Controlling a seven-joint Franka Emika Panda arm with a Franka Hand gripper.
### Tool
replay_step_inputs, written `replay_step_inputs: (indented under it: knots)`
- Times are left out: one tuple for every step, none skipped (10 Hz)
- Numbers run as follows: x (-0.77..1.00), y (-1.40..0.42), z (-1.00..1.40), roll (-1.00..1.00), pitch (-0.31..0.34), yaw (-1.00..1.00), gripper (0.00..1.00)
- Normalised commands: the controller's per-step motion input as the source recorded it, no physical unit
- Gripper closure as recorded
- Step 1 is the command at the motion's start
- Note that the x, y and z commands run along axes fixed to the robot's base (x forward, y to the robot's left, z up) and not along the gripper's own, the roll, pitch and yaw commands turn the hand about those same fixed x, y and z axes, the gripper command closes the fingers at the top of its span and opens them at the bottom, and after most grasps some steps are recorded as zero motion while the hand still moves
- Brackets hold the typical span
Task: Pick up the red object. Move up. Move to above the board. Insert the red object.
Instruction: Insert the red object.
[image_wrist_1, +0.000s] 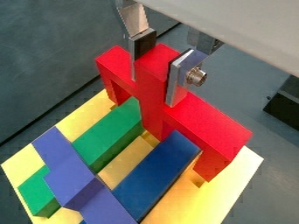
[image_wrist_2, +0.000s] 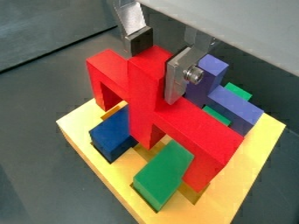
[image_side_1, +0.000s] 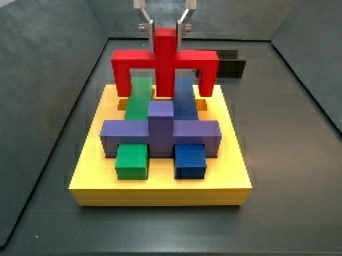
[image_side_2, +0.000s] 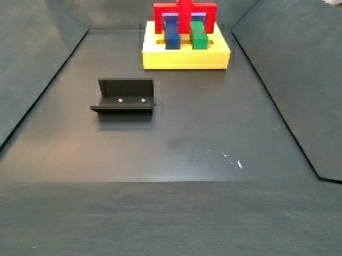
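The red object (image_wrist_1: 198, 122) is held upright over the far end of the yellow board (image_wrist_1: 246, 188), its two legs just above the board's surface among the green (image_wrist_1: 105, 140) and blue (image_wrist_1: 152, 175) blocks. It shows the same way in a wrist view (image_wrist_2: 128, 87) and in both side views (image_side_1: 163, 60) (image_side_2: 185, 15). My gripper (image_wrist_1: 162, 61) comes down from above, with a finger on each side of the red central post, shut on it. It also shows in a side view (image_side_1: 163, 25). The board (image_side_1: 160, 190) bears a purple piece (image_side_1: 160, 128).
The board (image_side_2: 185, 58) lies at the far end of a dark walled floor. The fixture (image_side_2: 124, 97) stands on the floor to the left of the middle. A small black box (image_side_1: 230, 67) sits behind the board.
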Motion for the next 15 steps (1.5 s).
replay_step_inputs:
  knots:
    - [-0.16, 0.0, 0.09, -0.01, 0.0, 0.01, 1.0]
    - [-0.21, 0.0, 0.03, -0.02, -0.019, 0.0, 1.0]
    - [0.0, 0.0, 0.0, 0.0, -0.007, 0.07, 1.0]
    - [0.08, -0.02, -0.1, 0.0, 0.0, 0.05, 1.0]
    - [0.05, -0.05, -0.17, 0.0, 0.0, 0.04, 1.0]
    - [0.06, -0.06, -0.21, 0.0, 0.0, 0.03, 1.0]
    - [0.02, -0.01, -0.19, 0.0, 0.0, 0.01, 1.0]
    - [0.0, 0.0, -0.17, 0.01, -0.011, 0.0, 1.0]
    - [-0.03, 0.0, -0.2, 0.05, -0.02, 0.0, 1.0]
    - [0.0, 0.04, -0.2, 0.1, -0.019, 0.0, 1.0]
    - [0.0, 0.01, -0.17, 0.15, -0.01, -0.01, 1.0]
    - [0.0, 0.0, -0.13, 0.17, -0.006, -0.01, 1.0]
    - [0.0, 0.0, -0.08, 0.18, -0.001, 0.0, 1.0]
    - [0.01, -0.04, -0.07, 0.15, 0.0, 0.0, 1.0]
    - [0.02, -0.07, -0.09, 0.14, 0.0, 0.0, 1.0]
